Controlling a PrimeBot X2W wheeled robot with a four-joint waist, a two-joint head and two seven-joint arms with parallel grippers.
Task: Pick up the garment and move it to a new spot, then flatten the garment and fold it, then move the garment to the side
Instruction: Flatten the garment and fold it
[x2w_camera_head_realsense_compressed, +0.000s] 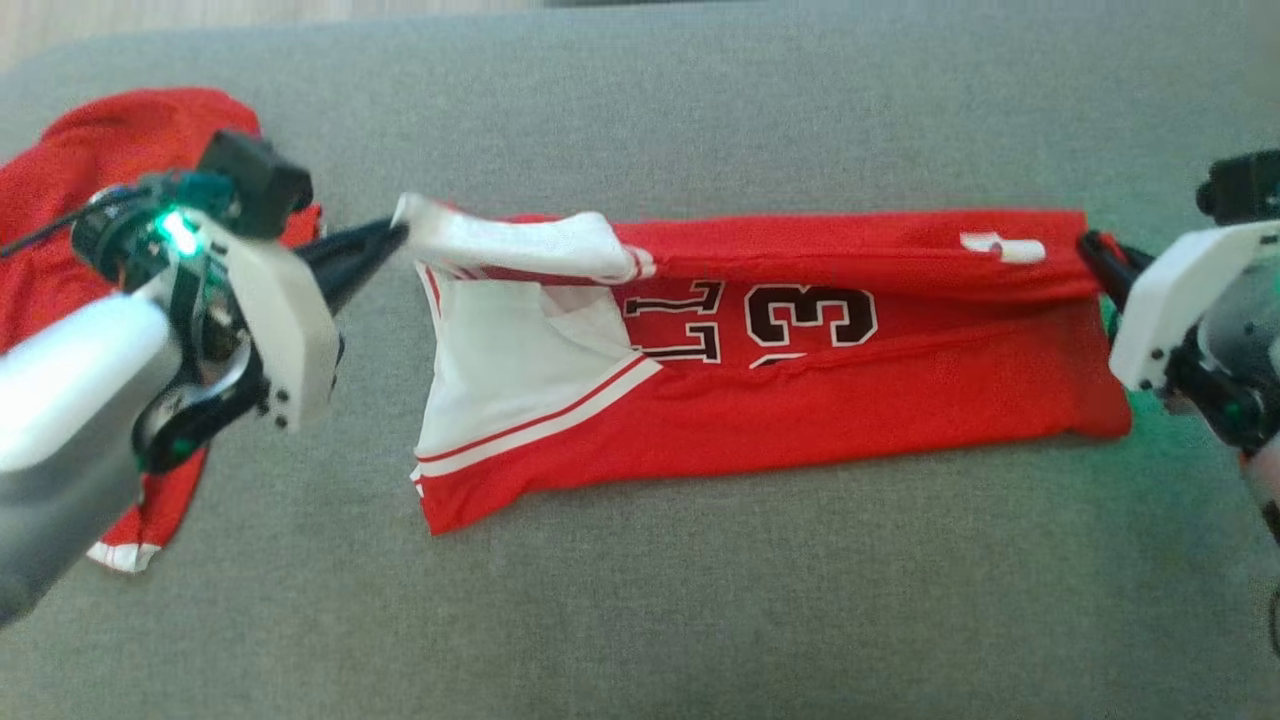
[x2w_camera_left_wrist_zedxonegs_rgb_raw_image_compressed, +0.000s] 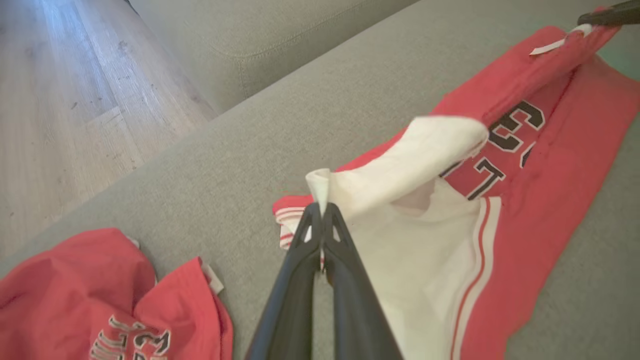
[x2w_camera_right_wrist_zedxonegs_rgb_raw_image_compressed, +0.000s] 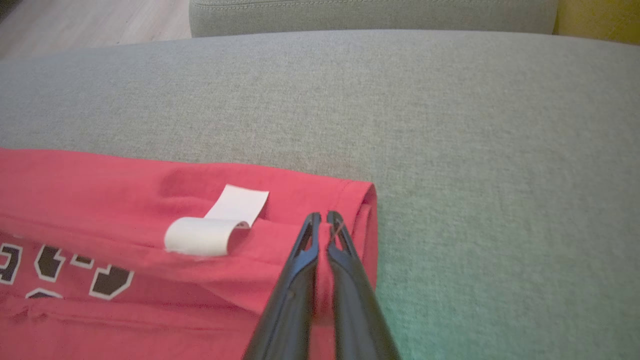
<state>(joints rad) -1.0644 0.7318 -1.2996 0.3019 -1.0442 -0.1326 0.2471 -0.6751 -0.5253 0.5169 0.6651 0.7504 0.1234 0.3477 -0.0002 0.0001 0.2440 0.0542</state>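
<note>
The red jersey (x2w_camera_head_realsense_compressed: 780, 400) lies stretched out across the middle of the grey sofa cushion (x2w_camera_head_realsense_compressed: 700, 600). The left gripper (x2w_camera_head_realsense_compressed: 392, 236) has its two fingers squeezed tight on the white shoulder end. The right gripper (x2w_camera_head_realsense_compressed: 1092, 250) pinches the red bottom hem the same way. Each one holds an end of the far edge, lifted a little and pulled straight. I think this is so the far side can fold over neatly. Another red garment (x2w_camera_head_realsense_compressed: 60, 200) lies bunched up on the left.

My right end effector (x2w_camera_right_wrist_zedxonegs_rgb_raw_image_compressed: 322, 217) is clamped on the red garment (x2w_camera_right_wrist_zedxonegs_rgb_raw_image_compressed: 100, 200) at its folded edge, white label (x2w_camera_right_wrist_zedxonegs_rgb_raw_image_compressed: 215, 225) curled just left of my tips, grey sofa cushion (x2w_camera_right_wrist_zedxonegs_rgb_raw_image_compressed: 400, 100) ahead and right.
</note>
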